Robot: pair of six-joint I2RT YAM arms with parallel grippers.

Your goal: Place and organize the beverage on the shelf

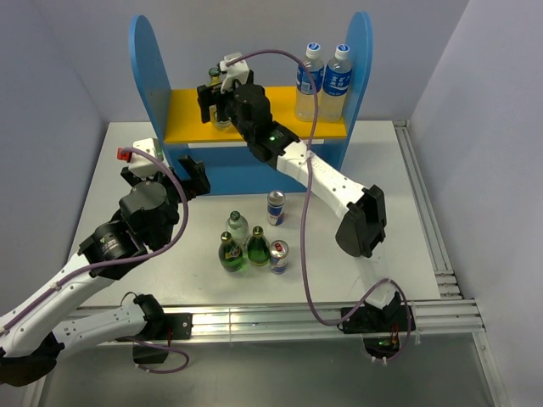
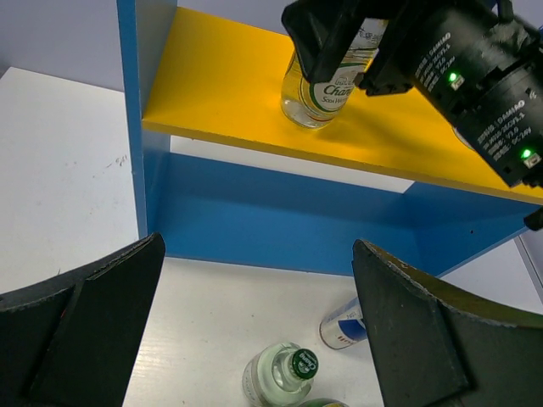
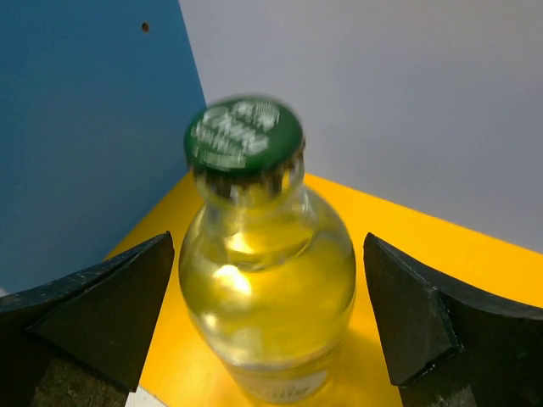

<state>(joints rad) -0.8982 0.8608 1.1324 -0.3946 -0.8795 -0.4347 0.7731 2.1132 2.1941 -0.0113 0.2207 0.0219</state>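
The blue shelf has a yellow upper board [image 1: 188, 116]. One clear glass bottle [image 3: 267, 280] with a green cap stands upright on the left part of that board. My right gripper [image 3: 268, 254] is open around it, with a gap on each side, and the top view shows this gripper [image 1: 217, 103] at the board. On the table stand another clear bottle [image 1: 237, 227], two dark green bottles [image 1: 230, 254] [image 1: 258, 248] and two blue-and-silver cans [image 1: 276, 206] [image 1: 278, 256]. Left of them my left gripper [image 1: 170, 175] hangs open and holds nothing.
Two taller plastic bottles [image 1: 325, 83] with blue labels stand on the right part of the yellow board. The shelf's tall side panels [image 1: 149, 68] flank the board. My right arm [image 1: 327, 178] and its cable stretch across the table in front of the shelf.
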